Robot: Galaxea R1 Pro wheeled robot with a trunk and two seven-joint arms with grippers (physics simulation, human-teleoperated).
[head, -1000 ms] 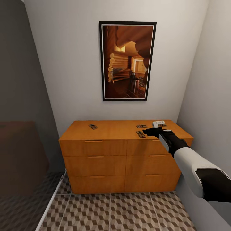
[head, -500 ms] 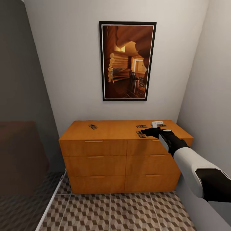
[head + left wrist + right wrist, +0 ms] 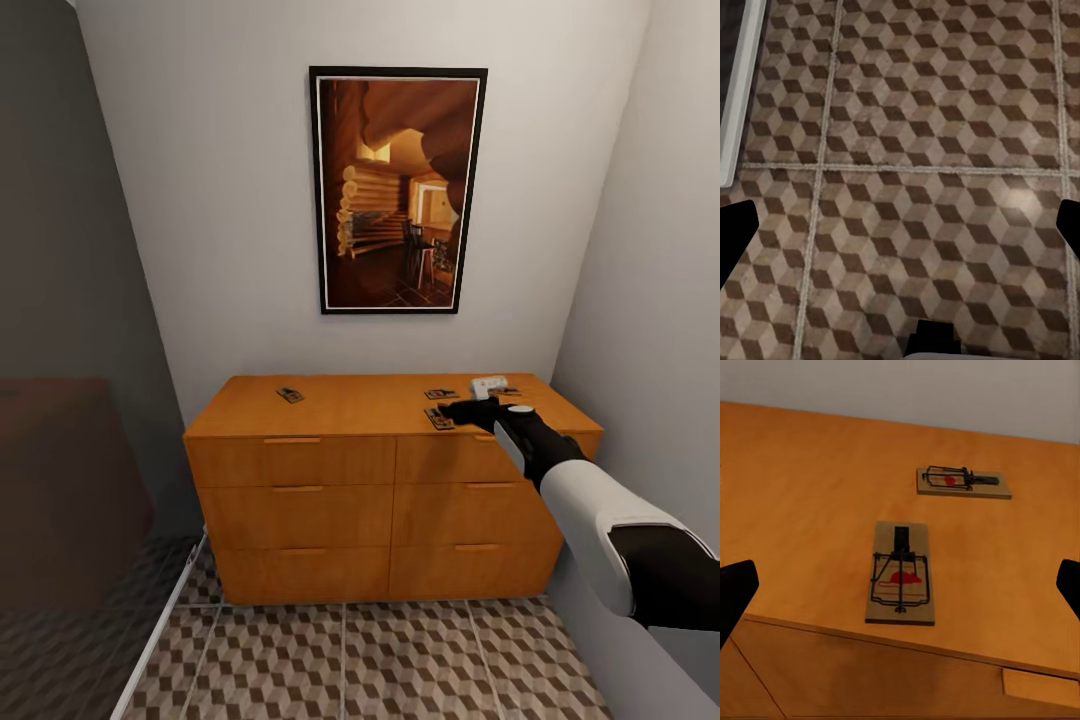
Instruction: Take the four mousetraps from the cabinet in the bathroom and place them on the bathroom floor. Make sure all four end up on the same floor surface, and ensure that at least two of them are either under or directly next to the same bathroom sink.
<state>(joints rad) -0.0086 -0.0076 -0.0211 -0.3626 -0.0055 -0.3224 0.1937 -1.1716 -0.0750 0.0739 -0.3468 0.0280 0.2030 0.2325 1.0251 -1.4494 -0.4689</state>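
Task barely begun, by my read: no mousetraps on bathroom floor [image 3: 400,660].

Mousetraps on cabinet [image 3: 330,470] top: nearest trap [image 3: 900,574], second trap [image 3: 964,482], far-left trap [image 3: 290,395].

Right tool [image 3: 462,410] near nearest trap, fingers apart, empty.

Left tool [image 3: 900,232] spread, over floor tiles.

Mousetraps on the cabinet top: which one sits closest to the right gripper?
The mousetrap by the cabinet's front edge, just ahead of the right gripper; the others lie farther back or far left.

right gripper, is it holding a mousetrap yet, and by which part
Nothing is held. The right gripper is open above the nearest mousetrap.
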